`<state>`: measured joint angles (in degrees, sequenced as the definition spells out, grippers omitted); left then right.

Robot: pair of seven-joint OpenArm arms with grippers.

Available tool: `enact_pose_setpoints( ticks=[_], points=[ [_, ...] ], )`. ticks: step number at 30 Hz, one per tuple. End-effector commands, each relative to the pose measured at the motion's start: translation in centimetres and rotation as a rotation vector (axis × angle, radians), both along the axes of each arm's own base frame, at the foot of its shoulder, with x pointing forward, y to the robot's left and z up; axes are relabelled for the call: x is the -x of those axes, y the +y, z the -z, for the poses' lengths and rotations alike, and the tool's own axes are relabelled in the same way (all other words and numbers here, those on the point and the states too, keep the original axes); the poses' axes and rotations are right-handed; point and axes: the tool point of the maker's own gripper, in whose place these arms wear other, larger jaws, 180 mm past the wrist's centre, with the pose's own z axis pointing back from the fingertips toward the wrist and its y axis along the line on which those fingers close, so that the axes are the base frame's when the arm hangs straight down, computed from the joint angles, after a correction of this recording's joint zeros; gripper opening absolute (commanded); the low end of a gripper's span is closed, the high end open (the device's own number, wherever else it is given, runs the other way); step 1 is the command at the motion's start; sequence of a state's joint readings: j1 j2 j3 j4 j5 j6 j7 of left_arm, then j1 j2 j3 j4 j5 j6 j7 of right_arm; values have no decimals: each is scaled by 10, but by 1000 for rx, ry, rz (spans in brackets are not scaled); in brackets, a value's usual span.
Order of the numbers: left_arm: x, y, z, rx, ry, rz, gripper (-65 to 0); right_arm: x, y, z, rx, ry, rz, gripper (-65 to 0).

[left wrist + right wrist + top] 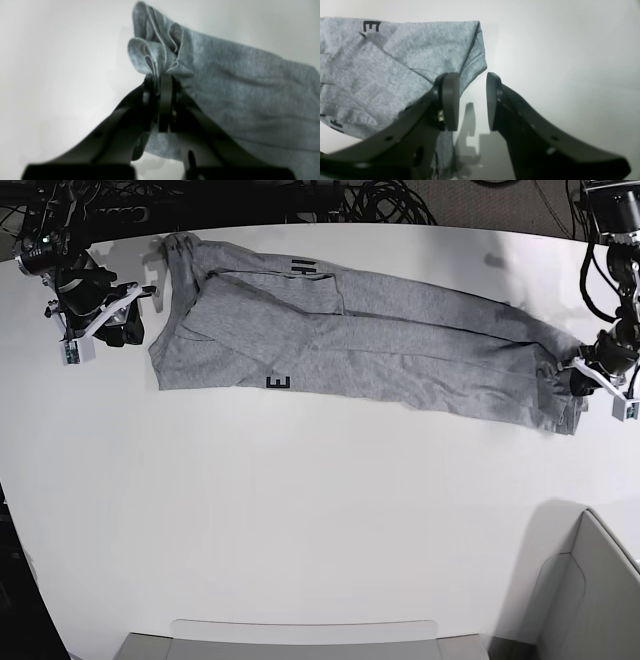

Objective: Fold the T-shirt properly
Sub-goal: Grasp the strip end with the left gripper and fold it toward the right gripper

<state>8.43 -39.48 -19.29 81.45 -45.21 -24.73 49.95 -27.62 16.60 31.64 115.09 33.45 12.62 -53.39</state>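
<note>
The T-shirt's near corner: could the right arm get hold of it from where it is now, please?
Probably yes. The right gripper stands open just beside the T-shirt, and only bare table lies between its fingers and that corner; nothing blocks the way.

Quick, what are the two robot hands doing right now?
Left hand: closed, pinching the T-shirt.
Right hand: open, holding nothing.

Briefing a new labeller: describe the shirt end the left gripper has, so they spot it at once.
On the white table, the grey T-shirt lies stretched lengthwise. Follow it to the base view's right end, where the left gripper is shut on it. Only there is the cloth bunched into ruffled folds.
</note>
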Motion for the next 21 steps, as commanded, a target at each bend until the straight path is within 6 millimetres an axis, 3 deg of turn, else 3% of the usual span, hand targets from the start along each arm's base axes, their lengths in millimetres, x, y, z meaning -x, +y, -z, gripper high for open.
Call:
enact_pose_setpoints(
  ticks=[1, 8, 12, 21],
  points=[
    [-6, 5, -25, -31, -54, 17, -650, -6, 0, -12, 6, -45, -12, -464],
    [16, -28, -52, -41, -73, 50, -650, -12, 0, -16, 6, -62, -12, -464],
    [21, -63, -63, -32, -84, 107, -650, -15, 1, -18, 4, -72, -14, -464],
    [33, -141, -51, 101, -68, 192, -650, -19, 10, -18, -5, -77, -37, -464]
  ],
)
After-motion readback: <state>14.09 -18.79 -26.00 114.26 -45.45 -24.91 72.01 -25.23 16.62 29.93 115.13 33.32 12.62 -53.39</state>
